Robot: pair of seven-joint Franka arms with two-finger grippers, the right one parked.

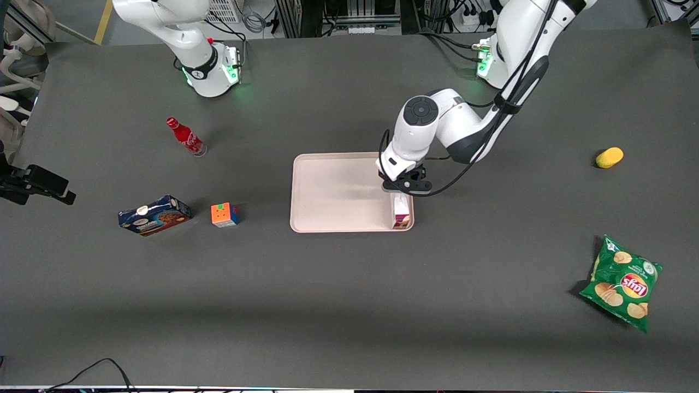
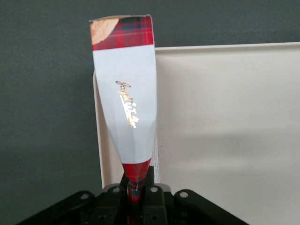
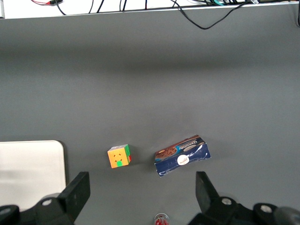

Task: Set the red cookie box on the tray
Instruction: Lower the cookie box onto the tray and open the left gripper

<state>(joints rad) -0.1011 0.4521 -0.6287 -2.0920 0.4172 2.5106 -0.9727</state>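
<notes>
The left arm's gripper (image 1: 405, 189) hangs over the tray (image 1: 333, 191), at the tray's end toward the working arm, and it is clamped on the red cookie box (image 1: 401, 213). From the wrist camera the 2 dark fingers (image 2: 151, 197) pinch the plaid end of the box (image 2: 125, 103) between them, and the carton stretches away from the claw with its white label panel (gold script running down the middle) facing the lens and a cookie picture at its other end. The box sits along the tray's edge (image 2: 225, 108), over the corner nearest the front camera; whether its underside already touches the tray floor I cannot tell.

The rest of the table is scattered with other goods. Toward the parked arm's end lies a blue cookie box (image 1: 154, 215), and just beside it a puzzle cube (image 1: 224, 214) with orange and green faces; both also show from the parked wrist camera, the cube (image 3: 119, 156) near the blue box (image 3: 182, 155). A red soda bottle (image 1: 185, 137) lies tilted farther from the front camera than those 2. Toward the working arm's end there is a green bag of chips (image 1: 622, 283), and well apart from it, farther from the front camera, a small yellow fruit-like object (image 1: 609, 157). All rest on the dark grey table (image 1: 349, 305).
</notes>
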